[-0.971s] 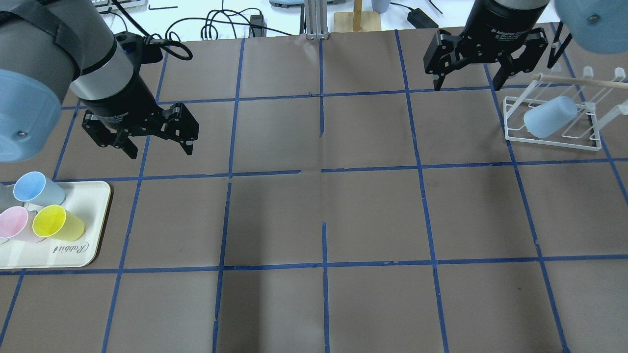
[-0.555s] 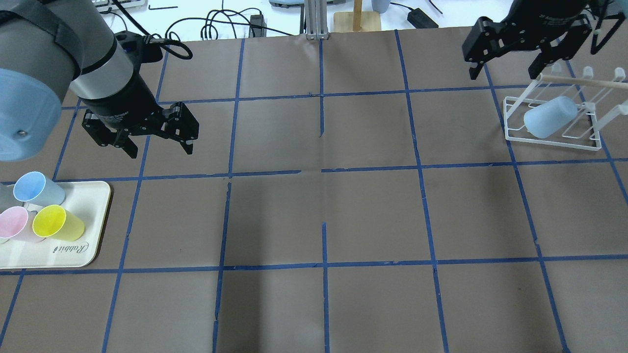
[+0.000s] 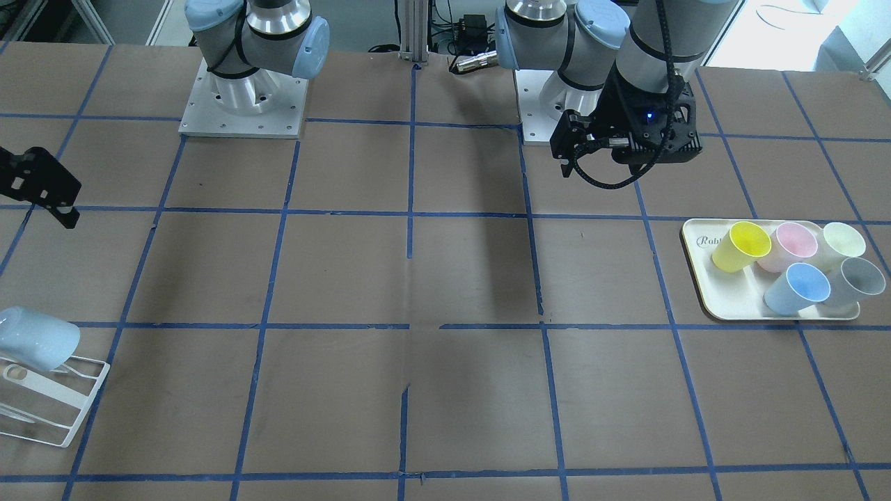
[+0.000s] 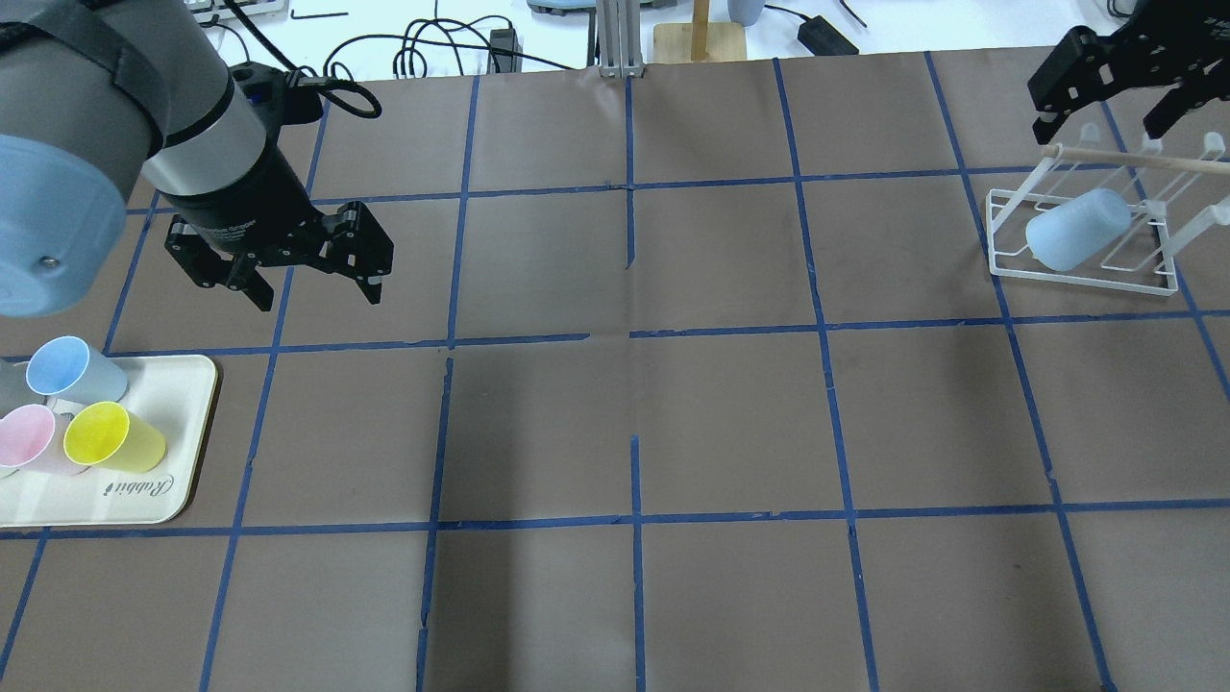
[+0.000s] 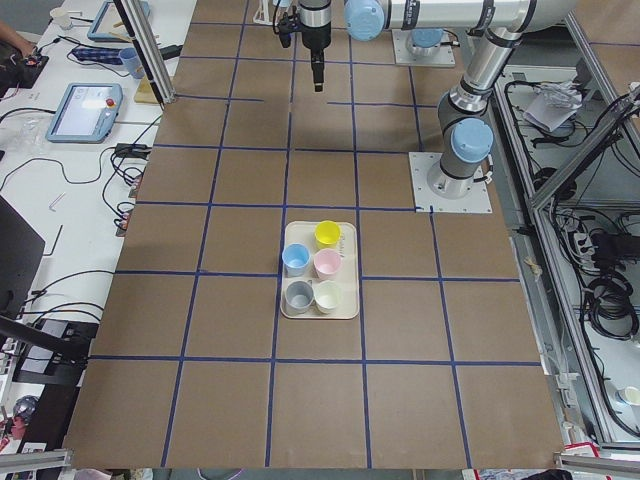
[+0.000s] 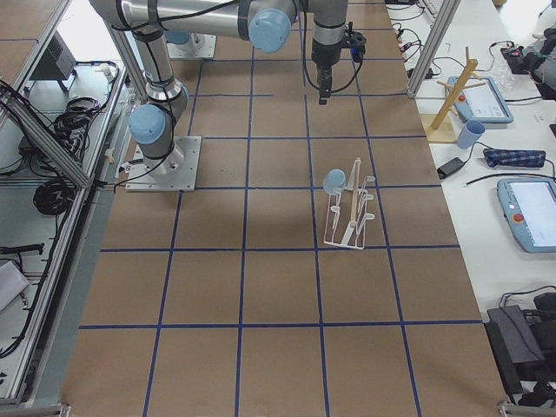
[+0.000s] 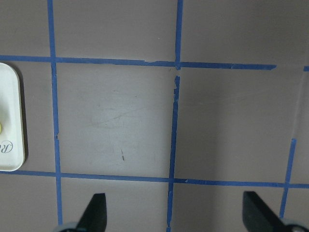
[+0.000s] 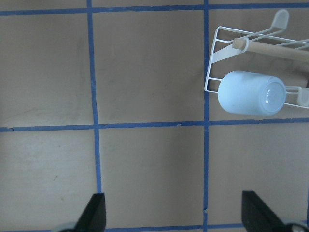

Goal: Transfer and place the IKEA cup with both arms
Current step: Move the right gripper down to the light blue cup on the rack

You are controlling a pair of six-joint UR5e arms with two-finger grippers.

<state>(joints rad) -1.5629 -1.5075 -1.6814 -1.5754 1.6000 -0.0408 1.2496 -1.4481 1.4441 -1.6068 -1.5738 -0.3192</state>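
Sliding toward the far right corner of the worktop (image 4: pixel 730 423), the right pincer (image 4: pixel 1095 135) is now hanging just beyond the white wire rack (image 4: pixel 1086 281); a second ago it was hovering nearer the middle of the far row of squares. Its jaws are standing spread and holding nothing, just as they were then. The right wrist view is confirming this, with both fingertips (image 8: pixel 94 210) showing wide apart at the bottom corners and only bare brown paper between them.

The left pincer (image 4: pixel 317 293) is barely shifting at all. It is hanging spread and empty over the square beside the cream tray (image 4: pixel 183 423), where the sky-blue cup (image 4: pixel 72 370), the yellow cup (image 4: pixel 110 434) and the pink cup (image 4: pixel 29 437) are sitting untouched.

The IKEA cup (image 4: pixel 1076 231) is lying tilted on the rack, mouth down toward the wire base and bottom pointing up and outward, and it is not moving between the pictures. In the right wrist view it is sitting in the upper right, well clear of the fingers.

With the cup resting on the rack and neither pincer touching it, the placing is still to come and the right arm is moving in to grasp the cup.
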